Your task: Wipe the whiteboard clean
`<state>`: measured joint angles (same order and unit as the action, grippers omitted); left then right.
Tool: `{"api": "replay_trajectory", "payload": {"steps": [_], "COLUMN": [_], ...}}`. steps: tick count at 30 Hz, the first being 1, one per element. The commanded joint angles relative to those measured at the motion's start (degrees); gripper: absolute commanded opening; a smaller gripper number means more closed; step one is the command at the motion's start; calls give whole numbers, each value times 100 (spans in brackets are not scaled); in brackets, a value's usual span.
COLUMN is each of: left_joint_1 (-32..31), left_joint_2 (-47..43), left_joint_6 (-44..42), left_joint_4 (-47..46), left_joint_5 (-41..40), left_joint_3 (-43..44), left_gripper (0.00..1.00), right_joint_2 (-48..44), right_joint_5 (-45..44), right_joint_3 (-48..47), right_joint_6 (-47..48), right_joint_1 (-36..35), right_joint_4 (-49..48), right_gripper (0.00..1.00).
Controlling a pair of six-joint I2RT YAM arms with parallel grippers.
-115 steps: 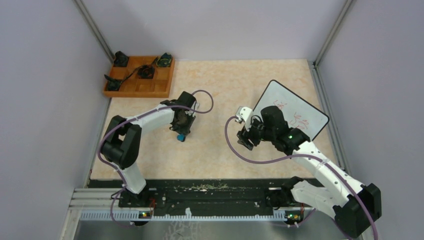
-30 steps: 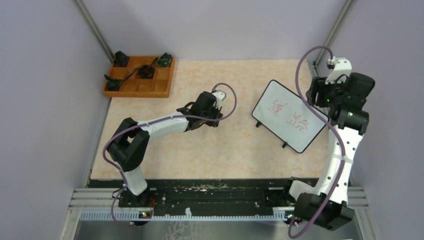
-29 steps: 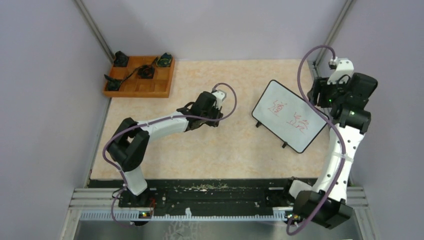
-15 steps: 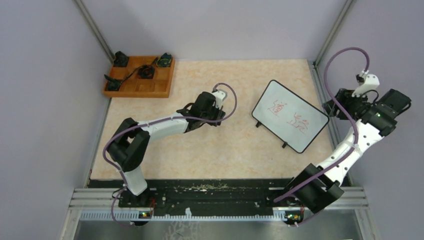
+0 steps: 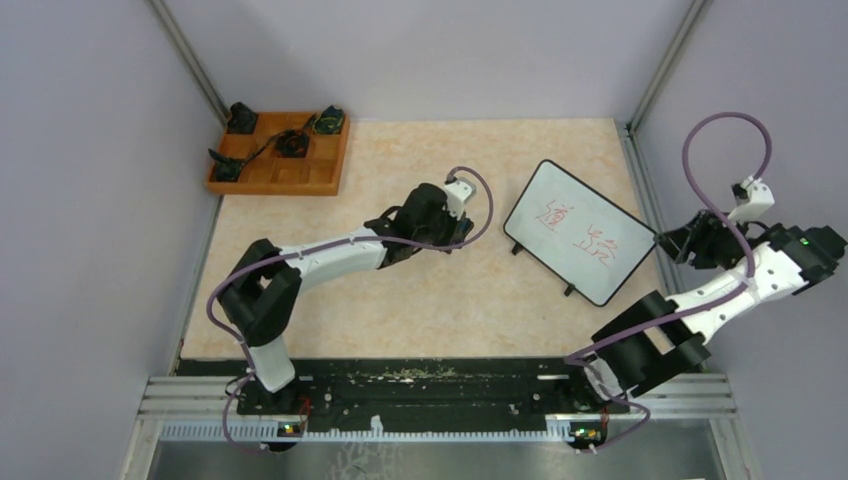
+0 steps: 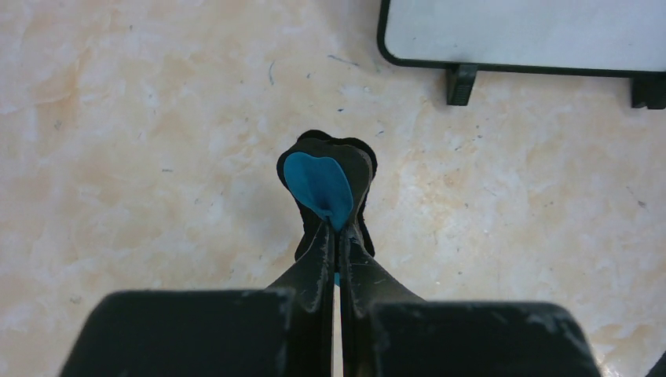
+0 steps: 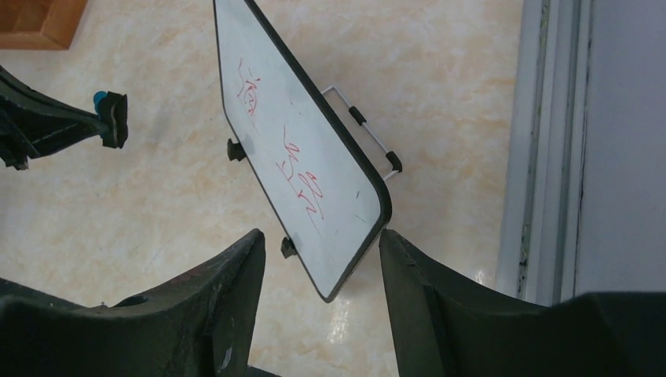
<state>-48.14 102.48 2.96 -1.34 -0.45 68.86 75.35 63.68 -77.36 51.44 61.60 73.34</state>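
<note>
As the whiteboard [image 5: 580, 232] is sitting marked at right, the left gripper [image 6: 338, 228] is clamping a blue eraser [image 6: 318, 184] nearby for wiping; the right gripper [image 5: 678, 244] is hovering wide, empty, beside it.

- The whiteboard [image 5: 580, 232] has a white face, a thin black frame and small black feet. The handwritten marks on it are red.
- The table [image 5: 450, 310] is cream-beige, with a soft marbled pattern of pale orange veins.
- The wooden tray [image 5: 270, 187] is orange-brown. The small things [image 5: 291, 143] in its compartments are black, some with a touch of green.
- The left end effector [image 6: 338, 229] is black. The small piece [image 6: 318, 184] at its tips is bright blue on a black body.
- The right end effector [image 7: 318, 239] is dark grey to black.
- The left arm [image 5: 330, 252] and the right arm [image 5: 715, 300] are white with black joints. Their cables [image 5: 715, 122] are purple.
- The walls [image 5: 90, 200] are pale lilac-grey.
</note>
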Motion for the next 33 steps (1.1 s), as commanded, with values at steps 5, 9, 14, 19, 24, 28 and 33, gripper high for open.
{"api": "replay_trajectory", "payload": {"steps": [5, 9, 14, 19, 24, 28, 33], "left_joint_1": [-129, -152, -218, -283, -316, -327, -336], "left_joint_2": [103, 73, 211, 305, 287, 240, 102], "left_joint_6": [-101, -110, -153, -168, -168, -188, -199], "left_joint_4": [-178, -284, -207, -187, -225, -242, -234], "left_joint_5": [-45, -26, 1, -12, -38, -71, -97], "left_joint_3": [256, 291, 515, 599, 585, 545, 457], "left_gripper": [0, 0, 0, 0, 0, 0, 0], "right_joint_2": [944, 1182, 1544, 1762, 2040, 2272, 2456], "right_joint_5": [625, 676, 801, 715, 663, 673, 736], "right_joint_3": [-305, -297, -336, -294, -363, -427, -541], "right_joint_6": [2034, 2249, 2436, 2609, 2651, 2655, 2655], "right_joint_1": [537, 537, 505, 344, 135, -76, -151], "right_joint_4": [1235, 1235, 1253, 1246, 1235, 1235, 1226], "right_gripper": [54, 54, 51, 51, 51, 51, 51]}}
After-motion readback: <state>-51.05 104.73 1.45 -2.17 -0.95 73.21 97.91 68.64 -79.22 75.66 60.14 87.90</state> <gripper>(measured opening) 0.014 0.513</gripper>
